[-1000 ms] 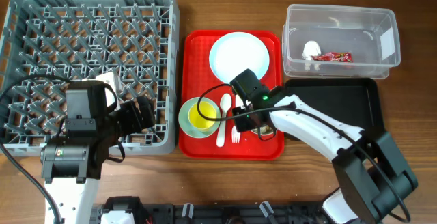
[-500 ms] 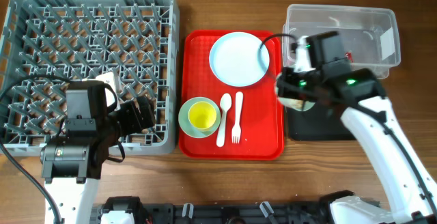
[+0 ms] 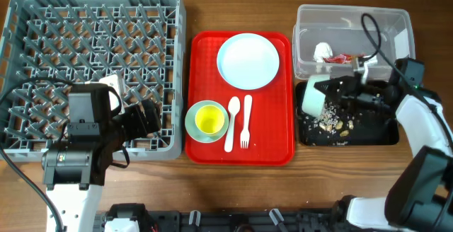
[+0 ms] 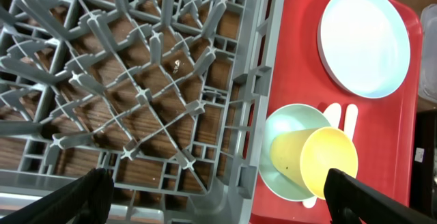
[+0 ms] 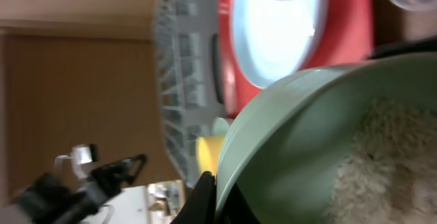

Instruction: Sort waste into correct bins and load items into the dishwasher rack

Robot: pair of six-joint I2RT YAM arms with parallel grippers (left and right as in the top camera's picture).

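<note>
- The right fingers (image 5: pixel 203 198) are pinched on the rim of a pale green plastic bowl (image 3: pixel 313 96). The bowl is tipped on its side over the left end of the black rectangular tray (image 3: pixel 379 134), with its opening facing into the tray.
- In the right wrist view, some pale crumbly residue is stuck to the inside of that bowl.
- Loose tan food scraps (image 3: pixel 331 124) are scattered across the black tray's floor, just beside the bowl.
- Right behind the black tray is the clear plastic bin (image 3: pixel 403 44), holding a red wrapper (image 3: pixel 347 58) and a white crumpled wad (image 3: pixel 323 50). The right arm's cable loops over the bin's near-right corner.
- The red plastic tray (image 3: pixel 272 147) sits between the rack and the two bins. On it are a round white plate (image 3: pixel 247 61), a yellow cup (image 3: pixel 209 121) inside a second green bowl (image 3: pixel 192 122), and a white spoon (image 3: pixel 232 122) and white fork (image 3: pixel 246 122) lying side by side.
- The left fingers (image 4: pixel 82 197) are spread wide with nothing between them. They hang over the near-right corner of the grey plastic dishwasher rack (image 3: pixel 92 41), and the left arm's body covers a chunk of the near slots.
- I can't see any dishes in the rack, just bare pegs with the wooden counter (image 3: pixel 233 6) showing through.
</note>
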